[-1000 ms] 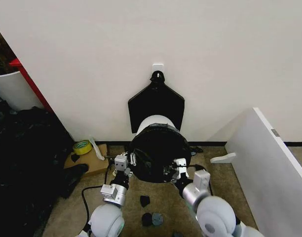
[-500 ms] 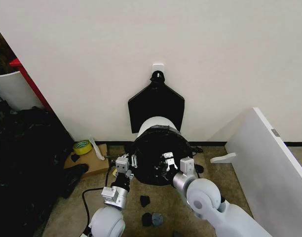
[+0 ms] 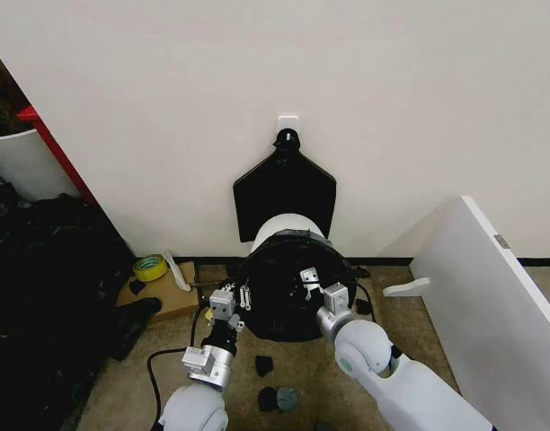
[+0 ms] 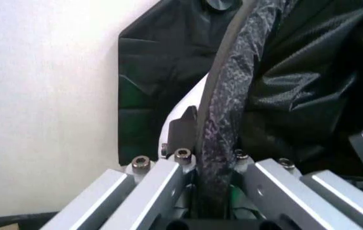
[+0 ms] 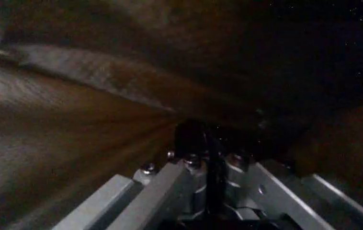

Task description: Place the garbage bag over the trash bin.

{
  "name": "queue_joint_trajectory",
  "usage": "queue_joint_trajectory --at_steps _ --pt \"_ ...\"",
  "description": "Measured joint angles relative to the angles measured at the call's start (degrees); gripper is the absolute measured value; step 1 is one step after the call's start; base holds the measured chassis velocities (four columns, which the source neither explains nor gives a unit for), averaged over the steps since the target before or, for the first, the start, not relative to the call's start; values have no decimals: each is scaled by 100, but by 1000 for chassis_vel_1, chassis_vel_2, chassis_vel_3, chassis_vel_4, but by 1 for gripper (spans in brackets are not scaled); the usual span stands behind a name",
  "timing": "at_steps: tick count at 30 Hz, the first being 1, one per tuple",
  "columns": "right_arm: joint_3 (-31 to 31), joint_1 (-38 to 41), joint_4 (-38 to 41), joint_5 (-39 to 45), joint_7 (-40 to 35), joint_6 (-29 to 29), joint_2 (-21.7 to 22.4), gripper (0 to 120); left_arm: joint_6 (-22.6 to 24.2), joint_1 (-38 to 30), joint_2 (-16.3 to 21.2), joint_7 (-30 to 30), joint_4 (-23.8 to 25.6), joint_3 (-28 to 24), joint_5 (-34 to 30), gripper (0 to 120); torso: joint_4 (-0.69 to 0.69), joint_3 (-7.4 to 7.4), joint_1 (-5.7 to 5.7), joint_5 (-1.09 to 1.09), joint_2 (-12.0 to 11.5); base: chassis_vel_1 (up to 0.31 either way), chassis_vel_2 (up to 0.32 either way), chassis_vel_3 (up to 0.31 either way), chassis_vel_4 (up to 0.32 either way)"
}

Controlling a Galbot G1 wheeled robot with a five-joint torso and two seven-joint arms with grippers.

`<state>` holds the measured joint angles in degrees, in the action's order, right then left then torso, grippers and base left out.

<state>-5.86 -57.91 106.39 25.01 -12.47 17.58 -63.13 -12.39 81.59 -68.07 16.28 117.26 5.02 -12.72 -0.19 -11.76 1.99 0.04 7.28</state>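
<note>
The trash bin point(image 3: 287, 225) lies tipped against the wall, mouth toward me, its white side showing at the top. The garbage bag point(image 3: 279, 301) is stretched black across that mouth. My left gripper point(image 3: 239, 294) is at the mouth's left edge; in the left wrist view it point(image 4: 212, 165) is shut on a black band of the garbage bag point(image 4: 229, 96) running over the white trash bin point(image 4: 191, 96). My right gripper point(image 3: 309, 279) reaches over the upper right of the mouth. In the dark right wrist view it point(image 5: 208, 155) is shut on a thin fold of bag.
A flat fan-shaped black bundle point(image 3: 284, 184) hangs on the wall behind the bin. Small black lumps point(image 3: 264, 365) lie on the floor near me. Yellow tape point(image 3: 149, 267) and cardboard point(image 3: 172, 294) sit left, beside a black heap point(image 3: 41, 269). A white board point(image 3: 491, 287) leans right.
My right gripper has moved from the mouth's near right edge down and inward over the bag. The left gripper has shifted slightly toward me.
</note>
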Motion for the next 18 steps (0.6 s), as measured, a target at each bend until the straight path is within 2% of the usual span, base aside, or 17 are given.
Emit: queue_joint_trajectory --at_steps 7,10,14,18 --pt "38 -218 194 -216 -2 -348 27 0 12 32 34 12 45 51 -45 0 0 0 0 1 0 0 0 0 0" --pt "33 -382 553 149 -53 -390 84 0 11 32 36 27 49 66 -58 0 0 1 0 0 0 0 0 0 0" --pt "-78 -509 998 1055 -490 36 120 0 12 29 31 27 48 56 -56 0 0 1 0 -1 0 0 0 0 0" --pt "-212 -533 1020 1240 -763 324 101 0 12 43 27 27 52 45 -41 0 0 1 0 0 0 0 0 0 0"
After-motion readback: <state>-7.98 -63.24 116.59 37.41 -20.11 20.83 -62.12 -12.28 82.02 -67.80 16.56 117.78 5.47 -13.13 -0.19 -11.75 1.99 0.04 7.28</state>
